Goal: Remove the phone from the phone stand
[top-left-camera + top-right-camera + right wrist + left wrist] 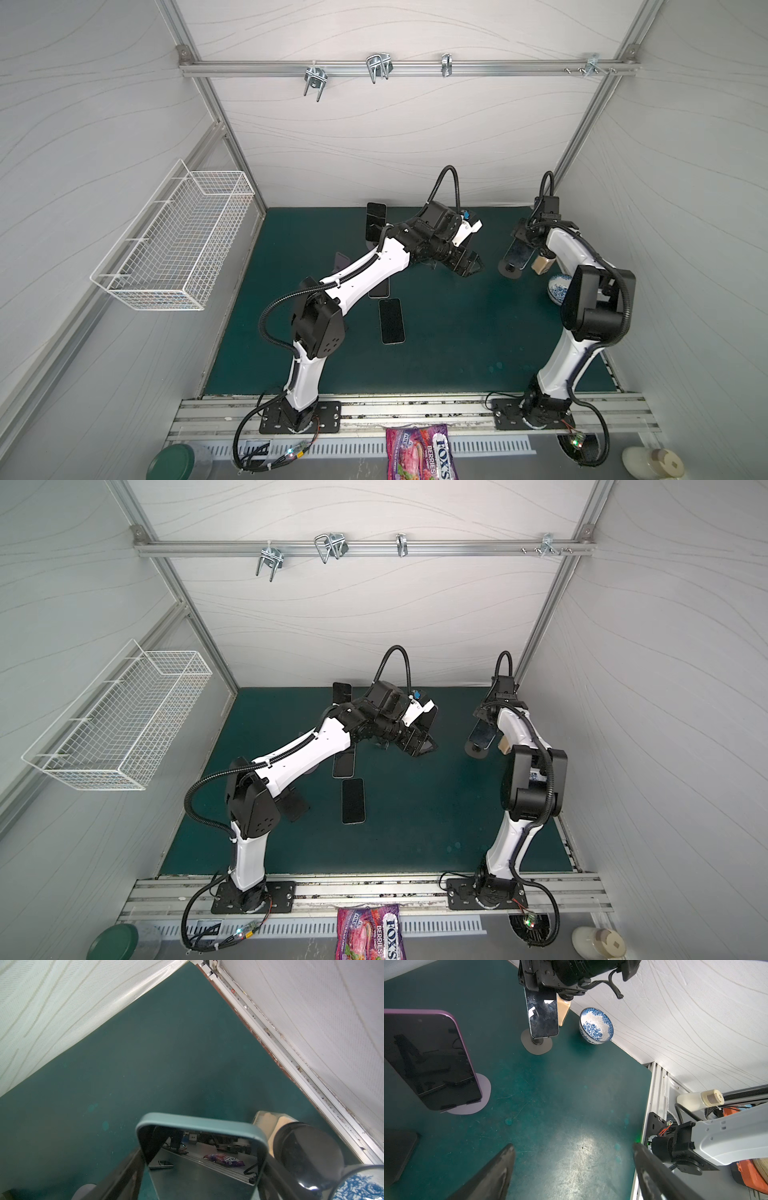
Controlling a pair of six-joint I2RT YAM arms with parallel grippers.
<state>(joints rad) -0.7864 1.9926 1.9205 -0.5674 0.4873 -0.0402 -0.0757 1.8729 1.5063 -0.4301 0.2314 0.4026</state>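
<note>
A dark phone with a teal rim leans on a black phone stand at the back right of the green mat. My right gripper reaches down over the top of this phone. One finger runs along each long edge, very close. Contact cannot be made out. The phone's lower edge rests on the stand's lip. My left gripper hovers open over bare mat near the middle, holding nothing.
A blue-and-white bowl and a tan bottle stand just right of the stand. A purple phone leans on its own stand by the left arm. Another phone stands at the back. A phone lies flat mid-mat.
</note>
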